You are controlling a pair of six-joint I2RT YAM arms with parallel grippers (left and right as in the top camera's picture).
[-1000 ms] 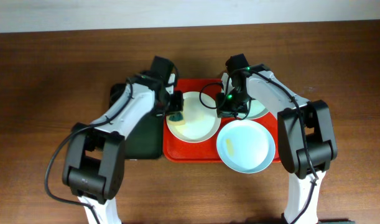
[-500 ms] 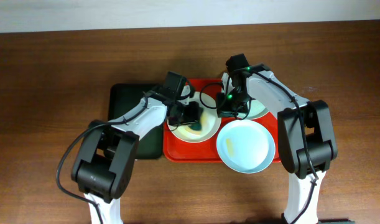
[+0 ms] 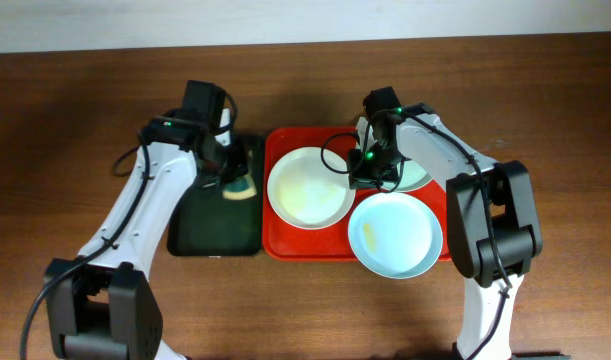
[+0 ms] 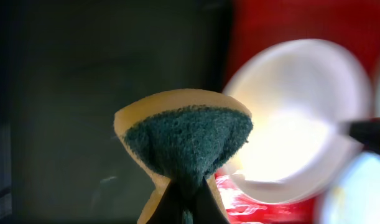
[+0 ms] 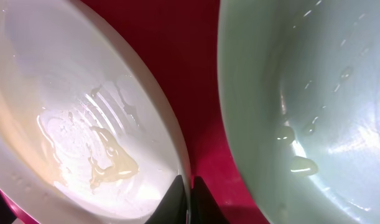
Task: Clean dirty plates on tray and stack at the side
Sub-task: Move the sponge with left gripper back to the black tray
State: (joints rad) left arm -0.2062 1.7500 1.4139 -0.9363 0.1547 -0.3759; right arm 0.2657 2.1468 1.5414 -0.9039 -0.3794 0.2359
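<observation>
Sponge (image 4: 186, 140) pinched in left gripper (image 4: 186, 200), pulled off white plate (image 3: 310, 187), now over green tray (image 3: 200, 225). Plate beside gripper on red tray (image 3: 285, 248), rim nipped by right gripper (image 5: 186, 193), streaks left: rewipe likely.

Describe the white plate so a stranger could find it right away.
Find the red tray mid-table. Three plates sit on it; take the leftmost one, the white plate, beside the dark green tray. Its two neighbours are pale blue-green.

The right arm (image 3: 440, 148) hides most of the far blue-green plate (image 3: 417, 180).
</observation>
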